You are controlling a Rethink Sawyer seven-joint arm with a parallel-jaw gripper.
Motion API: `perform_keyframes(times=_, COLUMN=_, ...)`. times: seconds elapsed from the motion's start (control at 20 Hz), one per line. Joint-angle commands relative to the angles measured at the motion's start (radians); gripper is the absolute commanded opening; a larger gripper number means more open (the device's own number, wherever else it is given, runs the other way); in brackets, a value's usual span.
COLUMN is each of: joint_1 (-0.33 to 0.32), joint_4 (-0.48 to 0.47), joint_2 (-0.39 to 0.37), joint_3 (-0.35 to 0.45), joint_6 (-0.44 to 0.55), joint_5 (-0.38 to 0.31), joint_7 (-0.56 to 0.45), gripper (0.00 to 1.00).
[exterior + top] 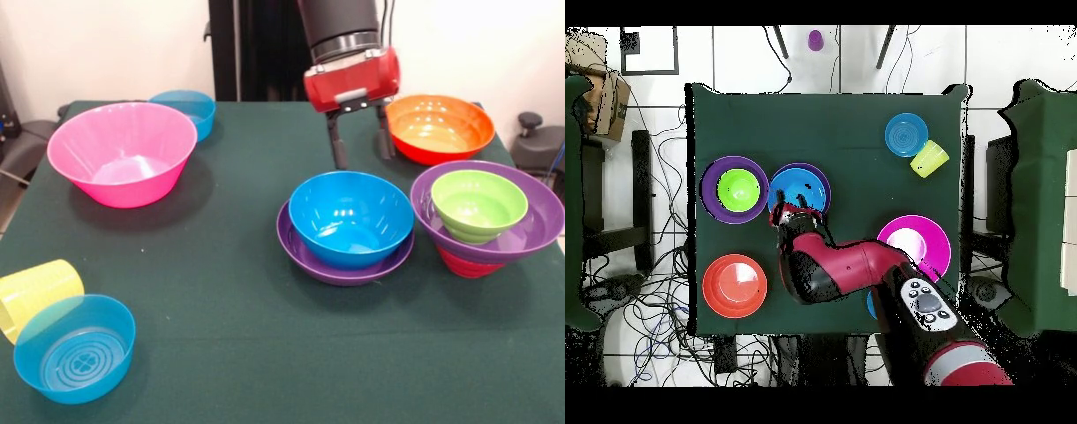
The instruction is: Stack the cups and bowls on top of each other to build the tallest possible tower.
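Front view: gripper (pixel 360 140) hangs with fingers apart just behind the blue bowl (pixel 350 218) nested in a purple bowl (pixel 344 256).

Bowls (pixel 123 152) on green table (pixel 229 291)

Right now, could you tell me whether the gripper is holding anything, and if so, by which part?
Nothing is held. The gripper is open and empty, its fingers hanging just behind the blue bowl, with no cup or bowl between them.
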Motion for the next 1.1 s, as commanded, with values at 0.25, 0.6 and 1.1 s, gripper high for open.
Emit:
perform_keyframes(times=0.25, joint_1=-0.005, joint_4=0.036, joint_2=-0.058, joint_3=-0.003, joint_6=0.143, joint_5=-0.095, joint_7=-0.025, gripper=1.00)
perform_keyframes(times=0.6, joint_1=0.018, joint_4=0.020, joint_2=-0.048, joint_3=-0.044, joint_6=0.147, joint_5=-0.086, joint_7=-0.020, gripper=1.00)
perform_keyframes(times=1.1, joint_1=0.058, joint_4=-0.085, joint_2=0.062, joint_3=-0.092, joint_6=0.098, joint_5=-0.058, joint_7=-0.001, gripper=1.00)
